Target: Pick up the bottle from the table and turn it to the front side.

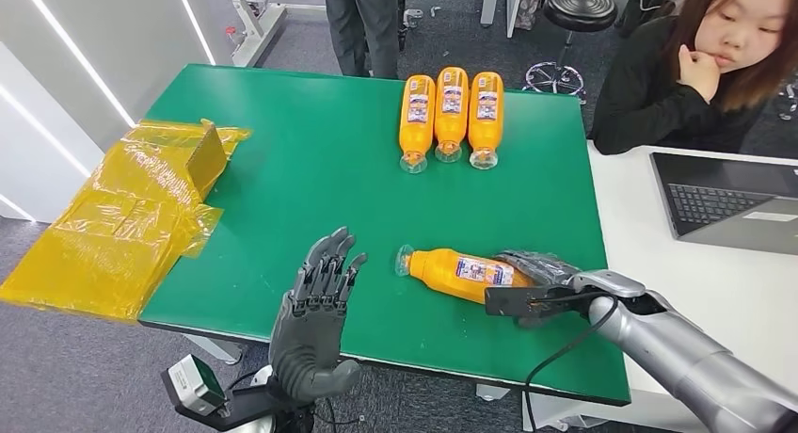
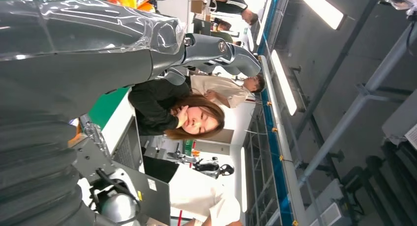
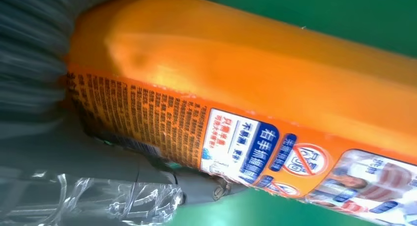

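looks like the grab step: right hand (image 1: pixel 538 280) is wrapped round the base of the orange bottle (image 1: pixel 458 271) lying on the green table (image 1: pixel 311 169), roughly 5 o'clock. Left hand (image 1: pixel 325 280) is spread and empty at 7. Next it'd need a lift and a roll, I reckon

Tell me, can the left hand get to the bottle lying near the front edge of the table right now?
Probably yes. The left hand is raised with fingers apart beside the bottle, with bare green table between them. The right hand already grips the bottle's base end, leaving the cap end free.
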Tool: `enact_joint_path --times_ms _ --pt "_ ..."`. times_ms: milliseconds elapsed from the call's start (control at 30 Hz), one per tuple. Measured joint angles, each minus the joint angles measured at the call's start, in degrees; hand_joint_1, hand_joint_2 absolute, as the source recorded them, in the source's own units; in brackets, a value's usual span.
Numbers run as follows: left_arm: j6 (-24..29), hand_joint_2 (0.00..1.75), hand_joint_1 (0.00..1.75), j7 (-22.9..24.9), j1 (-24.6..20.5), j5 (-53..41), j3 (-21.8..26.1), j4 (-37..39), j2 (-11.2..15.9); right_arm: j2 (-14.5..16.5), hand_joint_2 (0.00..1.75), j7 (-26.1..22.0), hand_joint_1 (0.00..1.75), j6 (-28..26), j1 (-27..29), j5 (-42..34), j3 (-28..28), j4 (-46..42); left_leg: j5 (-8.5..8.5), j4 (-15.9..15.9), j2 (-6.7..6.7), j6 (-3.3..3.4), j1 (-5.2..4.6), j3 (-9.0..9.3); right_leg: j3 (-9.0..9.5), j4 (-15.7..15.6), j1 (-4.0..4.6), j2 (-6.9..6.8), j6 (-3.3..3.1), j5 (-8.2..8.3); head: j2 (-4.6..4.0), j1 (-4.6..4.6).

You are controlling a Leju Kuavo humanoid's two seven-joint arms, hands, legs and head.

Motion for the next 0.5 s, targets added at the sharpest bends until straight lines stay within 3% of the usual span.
enact_joint_path --times_ms 233,367,500 --pt "-0.3 1.75 0.00 0.0 -0.4 0.1 0.1 0.0 0.0 0.4 1.75 -0.3 0.00 -0.8 0.3 0.0 0.8 1.7 -0.01 0.0 0.00 0.00 0.01 0.32 0.34 0.0 0.01 0.00 0.02 -0.01 0.00 0.00" --pt "-0.6 1.75 0.00 0.0 -0.5 0.1 0.2 0.0 0.0 0.4 1.75 -0.2 1.72 -2.0 0.9 -0.3 1.0 1.8 -0.01 0.0 0.01 0.00 0.01 0.54 0.56 0.0 0.02 0.00 0.02 -0.01 0.00 0.01" --pt "-0.7 1.75 0.00 0.0 -0.7 0.1 0.3 0.0 0.1 0.4 1.75 0.0 1.75 -4.0 1.9 -0.3 1.0 1.9 -0.06 0.0 0.08 0.02 0.02 0.71 0.71 -0.1 0.03 0.06 0.02 -0.01 0.00 0.00"
